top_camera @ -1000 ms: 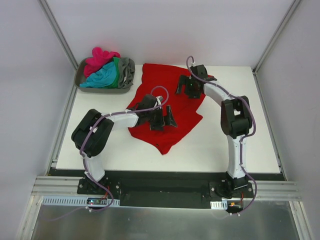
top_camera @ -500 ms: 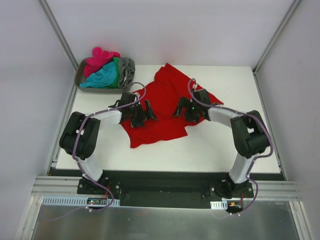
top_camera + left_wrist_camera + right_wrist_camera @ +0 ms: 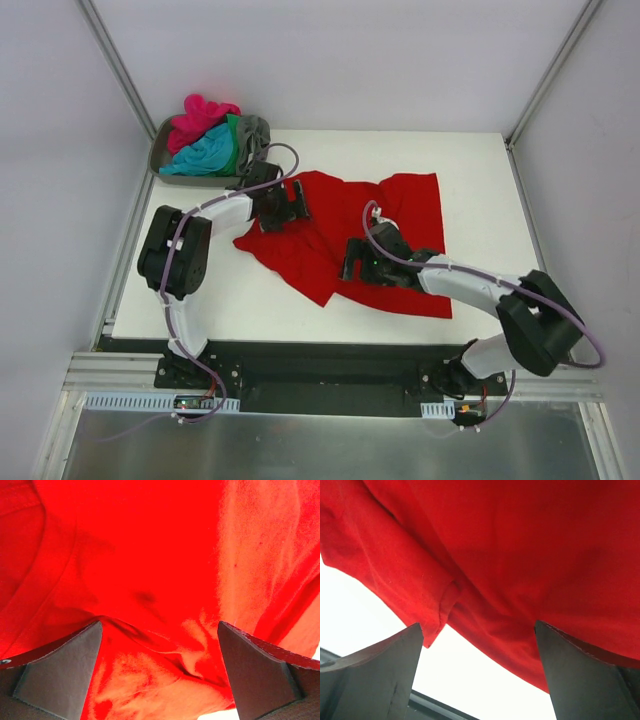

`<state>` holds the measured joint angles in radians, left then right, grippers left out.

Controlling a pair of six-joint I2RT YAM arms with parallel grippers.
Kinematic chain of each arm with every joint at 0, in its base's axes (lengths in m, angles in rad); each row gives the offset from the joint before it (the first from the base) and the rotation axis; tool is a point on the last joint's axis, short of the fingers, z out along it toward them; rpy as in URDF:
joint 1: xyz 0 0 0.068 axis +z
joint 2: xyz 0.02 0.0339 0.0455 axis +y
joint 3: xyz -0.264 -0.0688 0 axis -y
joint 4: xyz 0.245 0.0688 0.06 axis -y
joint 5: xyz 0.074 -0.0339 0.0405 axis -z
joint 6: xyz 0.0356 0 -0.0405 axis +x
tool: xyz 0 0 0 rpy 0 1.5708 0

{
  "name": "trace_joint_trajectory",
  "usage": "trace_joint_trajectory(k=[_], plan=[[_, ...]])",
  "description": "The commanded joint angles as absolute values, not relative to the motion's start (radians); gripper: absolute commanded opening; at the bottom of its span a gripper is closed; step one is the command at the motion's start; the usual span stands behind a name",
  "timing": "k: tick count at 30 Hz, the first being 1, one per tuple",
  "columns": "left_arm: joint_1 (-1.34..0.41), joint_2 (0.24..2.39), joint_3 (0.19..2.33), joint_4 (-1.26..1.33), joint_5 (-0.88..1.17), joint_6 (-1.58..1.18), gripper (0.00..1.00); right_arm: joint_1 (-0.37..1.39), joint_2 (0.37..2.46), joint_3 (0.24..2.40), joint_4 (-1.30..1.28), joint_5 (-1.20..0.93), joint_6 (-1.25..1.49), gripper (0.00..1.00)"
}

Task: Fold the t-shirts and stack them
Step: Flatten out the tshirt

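The red t-shirt (image 3: 335, 225) lies spread and rumpled across the middle of the white table (image 3: 500, 170), reaching from left of centre to right of centre in the top view. The left gripper (image 3: 285, 214) sits over its upper-left part and the right gripper (image 3: 353, 262) over its lower middle edge. Both have their fingers spread wide with nothing gripped, and red cloth fills each wrist view. The other t-shirts (image 3: 205, 148), pink, teal, green and grey, are heaped in the grey tray (image 3: 200, 181) at the upper left.

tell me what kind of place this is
Probably a robot lab cell: a white table boxed in by plain panels, two arms bolted at its edge, and a tray of shirts.
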<state>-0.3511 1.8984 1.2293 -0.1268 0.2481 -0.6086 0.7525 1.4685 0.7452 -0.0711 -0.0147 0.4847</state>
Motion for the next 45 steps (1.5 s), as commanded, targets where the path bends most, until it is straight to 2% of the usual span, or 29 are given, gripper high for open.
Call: trace_joint_trajectory(k=[1,7,9,13,15,18,19,23,31,38,42,45], plan=[[-0.341,1.846,1.267,-0.196,0.190,-0.541,0.99,0.746,1.292,0.778,-0.227,0.213,0.419,0.96],[-0.359,1.597,1.105,-0.196,0.163,-0.552,0.99,0.723,1.088,0.758,-0.429,0.500,0.432,0.96],[-0.408,1.510,1.010,-0.196,0.114,-0.575,0.99,0.689,1.005,0.707,-0.451,0.512,0.460,0.96],[-0.582,1.453,0.907,-0.196,0.149,-0.630,0.99,0.591,0.862,0.588,-0.459,0.473,0.512,0.96],[-0.682,1.463,0.902,-0.198,0.137,-0.620,0.97,0.569,0.803,0.546,-0.457,0.474,0.532,0.96],[-0.759,1.512,0.926,-0.198,0.124,-0.612,0.89,0.563,0.730,0.517,-0.465,0.480,0.529,0.96],[-0.767,1.531,0.937,-0.202,0.127,-0.611,0.83,0.563,0.713,0.512,-0.465,0.480,0.526,0.96],[-0.790,1.577,0.966,-0.235,0.143,-0.621,0.76,0.563,0.683,0.492,-0.483,0.497,0.517,0.96],[-0.841,1.634,0.992,-0.314,0.124,-0.658,0.54,0.558,0.706,0.488,-0.491,0.497,0.506,0.96],[-0.885,1.712,1.051,-0.397,0.057,-0.666,0.52,0.551,0.729,0.489,-0.491,0.506,0.494,0.96],[-0.888,1.764,1.081,-0.414,0.060,-0.667,0.42,0.548,0.727,0.480,-0.489,0.506,0.503,0.96],[-0.893,1.796,1.085,-0.422,0.063,-0.667,0.40,0.543,0.713,0.469,-0.492,0.508,0.502,0.96]])
